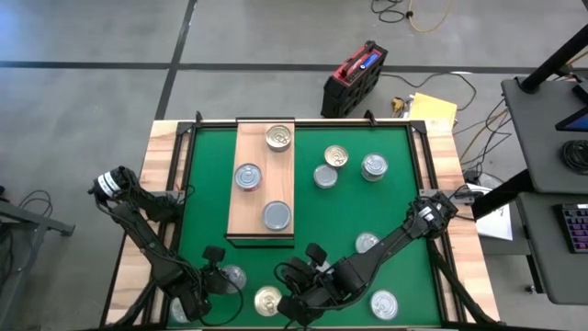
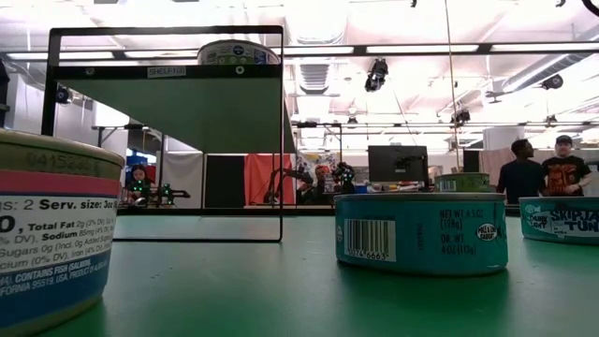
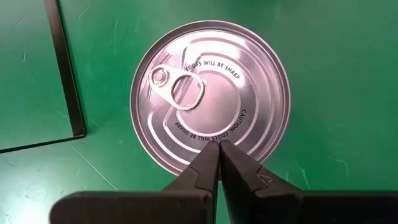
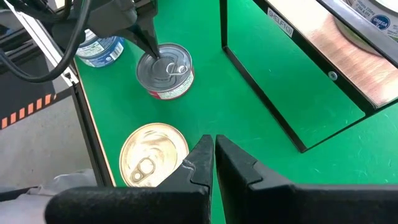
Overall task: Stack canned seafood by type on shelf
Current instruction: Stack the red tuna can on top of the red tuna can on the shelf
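The shelf [image 1: 265, 179] is a raised wooden board on a black frame [image 2: 164, 131]. It carries a gold-lidded can [image 1: 278, 138] and two silver-lidded cans [image 1: 247, 176] [image 1: 277, 215]. My left gripper [image 3: 219, 144] is shut, its tips down over the lid of a silver can [image 4: 165, 68] with a red label, near the mat's near left corner. My right gripper [image 4: 211, 146] is shut and hovers above the mat beside a gold-lidded can [image 4: 153, 163], touching nothing. My left gripper's shut fingertips [image 4: 154, 53] come from above, steeply slanted, onto the silver can's lid [image 3: 211, 124], near its rim and away from the pull tab [image 3: 186, 93]. Whether they touch the lid I cannot tell. The can stands upright on the mat.
Loose cans stand on the green mat: three at the far right [image 1: 336, 157] [image 1: 324, 176] [image 1: 373, 166], three near the right arm [image 1: 367, 243] [image 1: 383, 304], and a blue-labelled one [image 4: 99, 46] beyond the left gripper. People stand in the room beyond [image 2: 543, 168].
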Controlling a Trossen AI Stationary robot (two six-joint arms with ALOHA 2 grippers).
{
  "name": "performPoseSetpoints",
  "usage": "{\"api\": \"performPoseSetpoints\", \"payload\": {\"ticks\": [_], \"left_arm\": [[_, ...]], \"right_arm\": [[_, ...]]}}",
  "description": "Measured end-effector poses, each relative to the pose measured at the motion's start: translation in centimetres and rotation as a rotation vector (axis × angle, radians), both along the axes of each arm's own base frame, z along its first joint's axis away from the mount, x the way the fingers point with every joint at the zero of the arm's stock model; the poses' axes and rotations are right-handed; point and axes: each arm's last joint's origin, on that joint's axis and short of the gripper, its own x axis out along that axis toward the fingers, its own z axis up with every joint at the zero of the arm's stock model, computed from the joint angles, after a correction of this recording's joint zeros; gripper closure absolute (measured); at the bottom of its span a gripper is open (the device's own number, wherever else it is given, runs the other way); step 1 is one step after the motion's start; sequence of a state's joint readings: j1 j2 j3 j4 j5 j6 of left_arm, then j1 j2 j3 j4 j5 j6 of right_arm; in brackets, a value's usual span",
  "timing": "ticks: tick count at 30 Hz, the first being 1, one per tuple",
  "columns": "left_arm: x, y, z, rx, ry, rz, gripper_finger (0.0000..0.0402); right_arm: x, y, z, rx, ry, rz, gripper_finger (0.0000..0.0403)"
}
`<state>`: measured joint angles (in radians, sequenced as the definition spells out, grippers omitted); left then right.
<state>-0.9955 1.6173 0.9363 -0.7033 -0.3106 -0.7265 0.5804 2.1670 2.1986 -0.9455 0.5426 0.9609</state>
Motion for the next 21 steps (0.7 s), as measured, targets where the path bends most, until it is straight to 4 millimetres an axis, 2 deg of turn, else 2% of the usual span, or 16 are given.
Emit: {"api": "performPoseSetpoints", "payload": {"ticks": [21], "left_arm": [[-2.2, -0.7, -0.4, 0.023, -0.058, 0.066, 0.0402]], "right_arm": [[-0.1, 0.1, 0.0, 0.008, -0.003, -0.006, 0.0394]]}}
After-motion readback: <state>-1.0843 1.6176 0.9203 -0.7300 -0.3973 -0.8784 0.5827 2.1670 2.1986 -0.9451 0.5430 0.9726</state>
